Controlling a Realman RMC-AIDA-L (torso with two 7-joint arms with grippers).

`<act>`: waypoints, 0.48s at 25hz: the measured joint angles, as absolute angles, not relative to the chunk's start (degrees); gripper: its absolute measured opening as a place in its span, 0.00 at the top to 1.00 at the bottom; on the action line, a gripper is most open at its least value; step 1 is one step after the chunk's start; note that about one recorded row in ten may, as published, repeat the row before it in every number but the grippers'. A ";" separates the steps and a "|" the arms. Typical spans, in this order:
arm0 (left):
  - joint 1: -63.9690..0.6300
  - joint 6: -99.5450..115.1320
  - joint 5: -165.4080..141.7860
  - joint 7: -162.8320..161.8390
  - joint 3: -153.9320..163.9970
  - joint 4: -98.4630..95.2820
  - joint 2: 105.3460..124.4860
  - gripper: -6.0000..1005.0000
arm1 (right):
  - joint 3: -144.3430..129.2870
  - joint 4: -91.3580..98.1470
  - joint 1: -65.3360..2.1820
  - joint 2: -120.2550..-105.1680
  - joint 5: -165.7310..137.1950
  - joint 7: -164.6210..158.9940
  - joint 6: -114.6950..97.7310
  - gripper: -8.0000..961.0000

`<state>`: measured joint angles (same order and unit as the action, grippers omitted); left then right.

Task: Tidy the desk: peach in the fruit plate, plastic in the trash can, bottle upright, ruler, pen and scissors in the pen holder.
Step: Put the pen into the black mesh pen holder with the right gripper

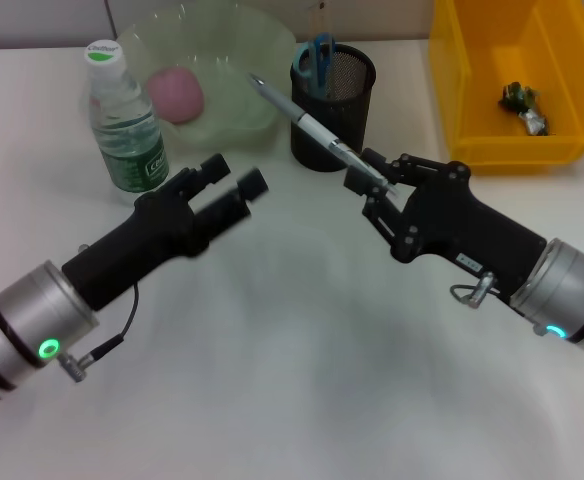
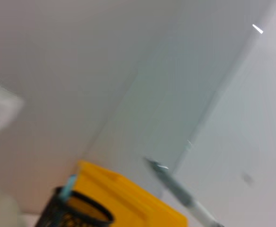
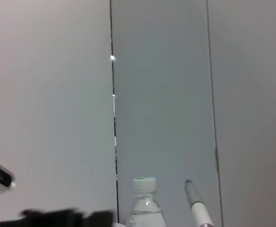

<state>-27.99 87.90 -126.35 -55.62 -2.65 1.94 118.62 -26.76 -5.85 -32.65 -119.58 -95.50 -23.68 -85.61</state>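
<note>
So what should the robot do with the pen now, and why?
Probably carry it over the pen holder and tip it upright. The right gripper is shut on the pen, which slants in front of the holder's side with its tip past it, so it is not yet lined up to drop in.
</note>
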 joint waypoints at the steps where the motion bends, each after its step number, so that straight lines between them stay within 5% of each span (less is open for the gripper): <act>1: -27.91 89.00 -127.85 -51.98 -2.63 1.45 118.59 0.22 | -26.90 -5.10 -32.55 -119.53 -95.54 -24.98 -85.70 0.78; 12: -28.37 89.68 -134.85 -30.66 -2.70 -0.59 118.64 0.22 | -28.60 4.64 -31.92 -119.35 -101.52 -40.50 -86.62 0.78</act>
